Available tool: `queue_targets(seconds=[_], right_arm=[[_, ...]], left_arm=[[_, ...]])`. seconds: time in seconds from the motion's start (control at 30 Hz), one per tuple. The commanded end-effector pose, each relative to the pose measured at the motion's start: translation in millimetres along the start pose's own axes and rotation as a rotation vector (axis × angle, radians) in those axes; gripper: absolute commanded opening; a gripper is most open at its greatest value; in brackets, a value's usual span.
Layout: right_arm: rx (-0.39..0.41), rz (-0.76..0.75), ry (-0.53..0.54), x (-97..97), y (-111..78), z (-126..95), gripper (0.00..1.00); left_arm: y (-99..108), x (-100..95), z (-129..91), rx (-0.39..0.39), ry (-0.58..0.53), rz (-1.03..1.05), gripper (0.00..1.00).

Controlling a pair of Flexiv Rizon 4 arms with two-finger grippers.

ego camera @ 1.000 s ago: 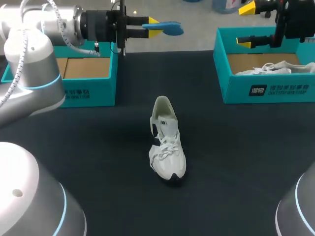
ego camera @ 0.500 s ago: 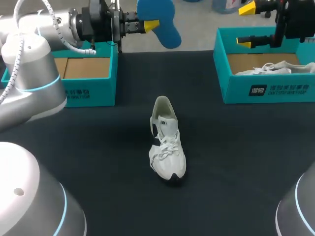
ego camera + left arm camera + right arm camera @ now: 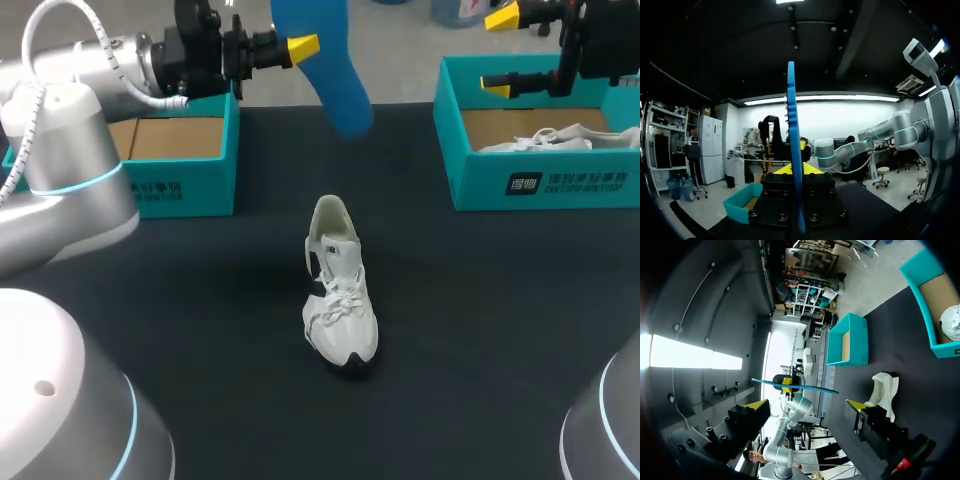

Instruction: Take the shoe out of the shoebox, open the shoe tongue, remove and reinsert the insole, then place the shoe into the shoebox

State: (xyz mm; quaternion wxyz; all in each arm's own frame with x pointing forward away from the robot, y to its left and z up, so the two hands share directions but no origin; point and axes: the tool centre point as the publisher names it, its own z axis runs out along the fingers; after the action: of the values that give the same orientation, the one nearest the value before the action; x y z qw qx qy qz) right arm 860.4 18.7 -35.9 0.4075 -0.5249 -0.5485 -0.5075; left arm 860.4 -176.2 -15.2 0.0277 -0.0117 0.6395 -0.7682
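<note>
Cannot see the upper end of the insole [image 3: 335, 75]: cut off by the head view's edge. Cannot see the second fingertip of the left gripper [image 3: 303, 45] there; hidden behind the insole. Cannot trace the left shoebox [image 3: 180, 190] whole; one end covered by the left arm [image 3: 70, 150]. Cannot follow the right shoebox [image 3: 560, 185] past the view's side, nor see the underside of the second shoe [image 3: 560, 138], masked by the box wall.

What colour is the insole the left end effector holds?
Blue. The insole shows best in the head view.
</note>
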Motion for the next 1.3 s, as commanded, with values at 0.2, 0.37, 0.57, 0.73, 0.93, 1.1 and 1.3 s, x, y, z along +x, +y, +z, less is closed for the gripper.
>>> queue_targets(seconds=[0.2,0.37,0.57,0.73,0.93,1.1,1.3], right_arm=[[0.002,0.0,-0.001,-0.4,1.2,0.7,1.0],[0.002,0.0,-0.001,-0.4,1.2,0.7,1.0],[0.002,0.0,-0.001,-0.4,1.2,0.7,1.0],[0.002,0.0,-0.001,-0.4,1.2,0.7,1.0],[0.002,0.0,-0.001,-0.4,1.2,0.7,1.0],[0.002,0.0,-0.001,-0.4,1.2,0.7,1.0],[0.002,0.0,-0.001,-0.4,1.2,0.7,1.0]], left_arm=[[3.5,11.8,0.8,-0.134,0.002,-0.682,0.0],[3.3,19.1,0.5,-0.201,0.03,-0.899,0.0],[2.8,16.8,-3.2,-0.161,0.057,-1.147,0.0],[4.6,17.9,-3.4,-0.185,0.059,-1.481,0.0],[4.6,17.9,-3.4,-0.185,0.059,-1.481,0.0],[4.6,17.9,-3.4,-0.185,0.059,-1.481,0.0],[10.4,20.1,0.5,-0.21,0.057,-1.444,0.0]])
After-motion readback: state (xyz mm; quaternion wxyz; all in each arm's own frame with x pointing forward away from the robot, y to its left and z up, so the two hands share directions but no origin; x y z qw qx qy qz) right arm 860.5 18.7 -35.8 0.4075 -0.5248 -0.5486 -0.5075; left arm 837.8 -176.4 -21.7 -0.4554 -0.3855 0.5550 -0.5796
